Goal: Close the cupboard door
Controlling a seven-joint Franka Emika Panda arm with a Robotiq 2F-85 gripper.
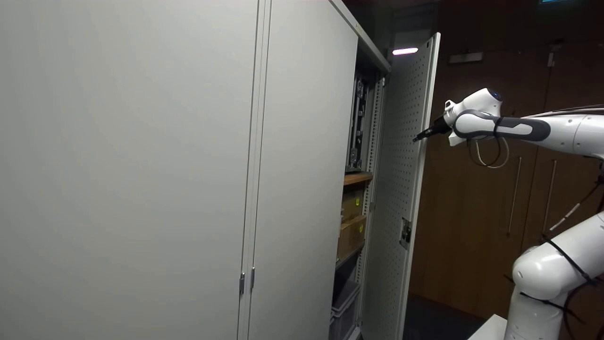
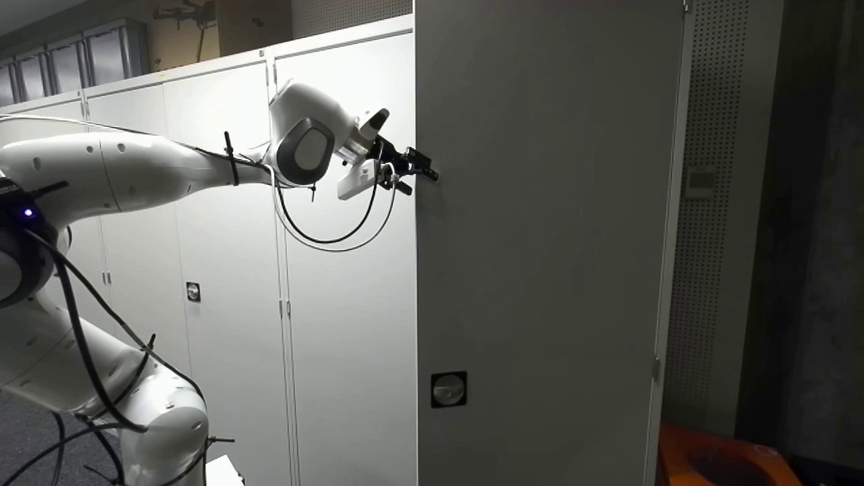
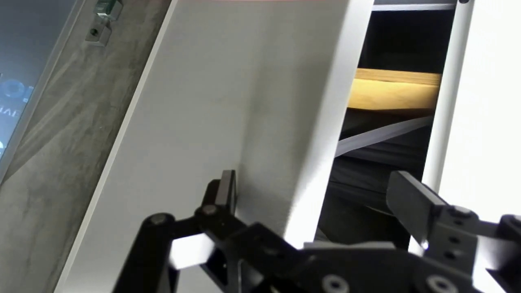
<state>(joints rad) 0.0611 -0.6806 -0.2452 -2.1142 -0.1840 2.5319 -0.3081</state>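
Note:
The cupboard door (image 1: 398,170) stands open in an exterior view, its perforated inner face showing with a dark latch (image 1: 406,233) at mid-height. Its plain outer face (image 2: 540,236) and round handle (image 2: 449,389) show in an exterior view. In the wrist view the door (image 3: 203,101) slants across the middle. My gripper (image 3: 319,187) is open, its fingers wide apart with nothing held. It is at the door's free edge, one finger on the outer-face side and one on the inner side. It also shows in both exterior views (image 1: 417,138) (image 2: 420,182). I cannot tell whether it touches the door.
Inside the cupboard are a wooden shelf (image 1: 357,178), cardboard boxes (image 1: 352,233) and a grey crate (image 1: 345,307). Plain closed doors (image 1: 141,165) adjoin it. More cupboard fronts (image 2: 351,270) stand behind the arm. An orange object (image 2: 736,459) is on the door's hinge side.

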